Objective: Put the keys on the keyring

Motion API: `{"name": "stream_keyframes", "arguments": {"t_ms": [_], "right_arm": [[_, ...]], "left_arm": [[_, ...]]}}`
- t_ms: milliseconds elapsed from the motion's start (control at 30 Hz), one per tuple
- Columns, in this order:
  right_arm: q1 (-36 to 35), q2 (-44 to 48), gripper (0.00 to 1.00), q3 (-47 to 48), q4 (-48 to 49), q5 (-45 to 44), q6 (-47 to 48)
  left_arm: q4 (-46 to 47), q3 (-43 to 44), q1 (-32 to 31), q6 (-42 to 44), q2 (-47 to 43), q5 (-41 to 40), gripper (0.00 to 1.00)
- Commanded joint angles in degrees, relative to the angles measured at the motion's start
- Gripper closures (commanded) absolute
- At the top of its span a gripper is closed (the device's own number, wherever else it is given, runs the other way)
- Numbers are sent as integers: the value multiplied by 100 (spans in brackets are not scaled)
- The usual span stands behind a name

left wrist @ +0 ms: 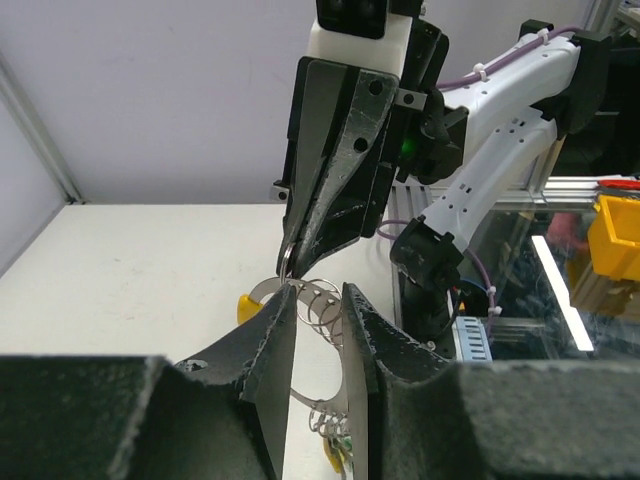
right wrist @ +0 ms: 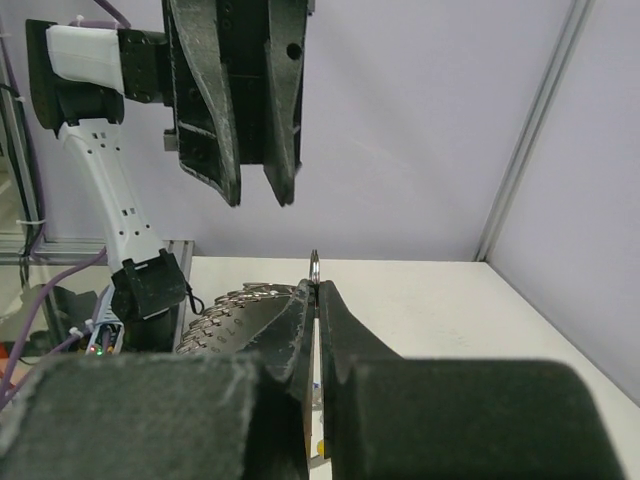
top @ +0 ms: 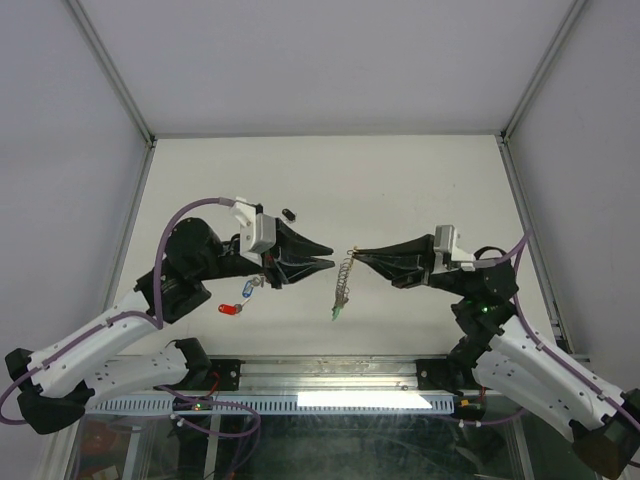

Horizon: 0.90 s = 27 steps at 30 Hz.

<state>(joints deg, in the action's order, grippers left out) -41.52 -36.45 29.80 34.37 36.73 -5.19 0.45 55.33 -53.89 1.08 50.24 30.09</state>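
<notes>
My right pincer [top: 357,253] pinches the keyring [right wrist: 314,265] at mid-frame, ring upright and edge-on. The keys [top: 343,285] string out toward lower left. My left pincer [top: 331,256] is spread, just beside.

No txt, labels, brand names or nos. legible in any view. Nothing readable betw. the fingers, beside them or beyond their tips.

The keyring [right wrist: 314,266] sits between my left gripper [top: 332,256] and my right gripper [top: 355,253] — keys [top: 343,290] hang under it. Three more keys [top: 230,310] lie on the table [top: 400,180], left of those.
</notes>
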Motion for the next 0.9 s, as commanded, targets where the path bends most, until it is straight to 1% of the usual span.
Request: {"name": "stream_keyframes", "arguments": {"t_ms": [0,33,100,167,267,367,533,867], "right_arm": [[-23,31,100,54,763,5,345],[-23,29,100,-39,997,199,478],[-23,-62,100,-18,1119,802,868],[-23,-231,100,76,1269,1093,978],[-23,-486,100,165,1571,1804,1329],[-23,-695,100,290,1640,2155,1665],[-30,-993,100,475,1745,2174,1676],[-32,-1185,100,500,1794,1849,1340]], "left_arm": [[-108,67,44,139,-301,-333,77],[-145,51,43,152,-314,-364,78],[-205,44,43,179,-337,-367,78],[-232,14,43,190,-354,-343,79],[-246,-40,45,216,-381,-275,79],[-247,-78,39,272,-415,-183,80],[-276,-160,44,360,-477,19,83],[-361,-265,45,441,-662,-57,85]]}}
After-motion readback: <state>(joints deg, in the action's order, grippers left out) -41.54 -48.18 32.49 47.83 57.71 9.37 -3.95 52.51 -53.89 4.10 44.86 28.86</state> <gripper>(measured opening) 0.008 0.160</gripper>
